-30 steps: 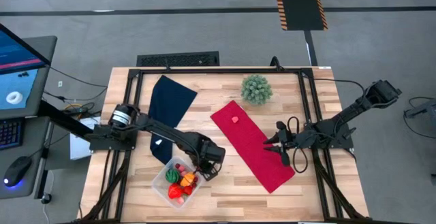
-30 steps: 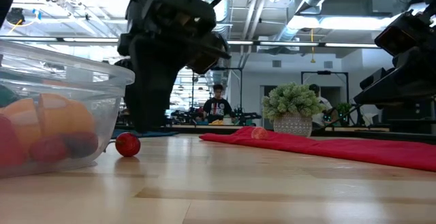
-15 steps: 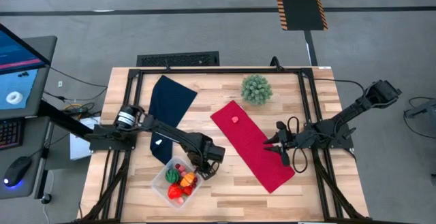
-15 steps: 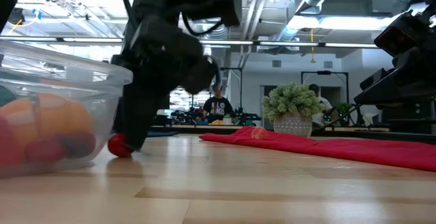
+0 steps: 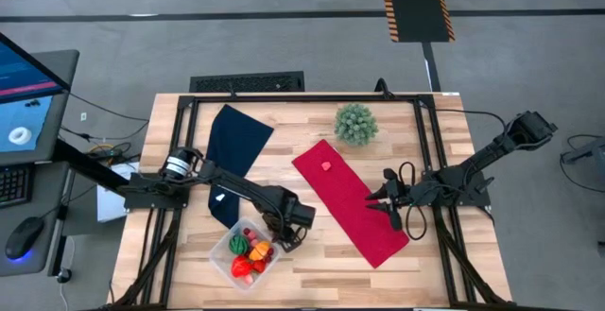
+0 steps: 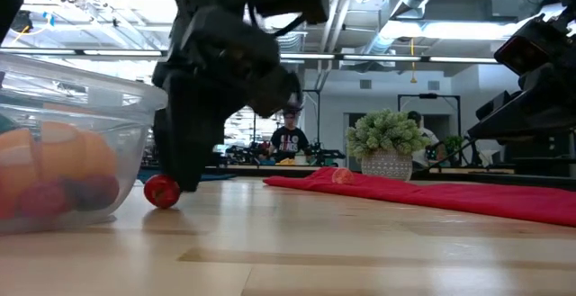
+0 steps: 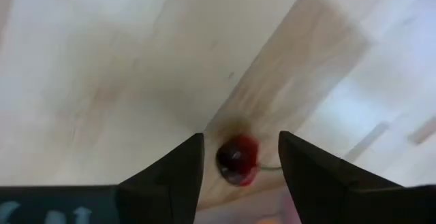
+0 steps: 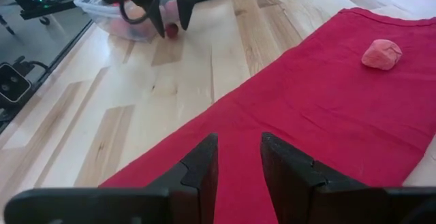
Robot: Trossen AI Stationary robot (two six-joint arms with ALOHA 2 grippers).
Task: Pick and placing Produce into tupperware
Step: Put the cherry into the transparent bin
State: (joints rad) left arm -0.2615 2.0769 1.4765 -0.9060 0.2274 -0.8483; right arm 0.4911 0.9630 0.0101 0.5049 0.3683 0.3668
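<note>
Left tool [image 7: 238, 157], part open, straddles red cherry [image 7: 237, 160].

The cherry [image 7: 237, 160] is red. One cloth [image 5: 350, 200] is red, one cloth [image 5: 233, 150] dark blue. The worktop [image 5: 321, 259] is light wood.

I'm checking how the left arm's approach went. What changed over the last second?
The left gripper came down beside the tupperware until its open jaws straddle the small red fruit on the table; nothing is gripped yet. The fruit has barely shifted. The right gripper kept hovering over the red cloth, and the pink piece on it, the plant ball and the tupperware's contents stayed put.
</note>
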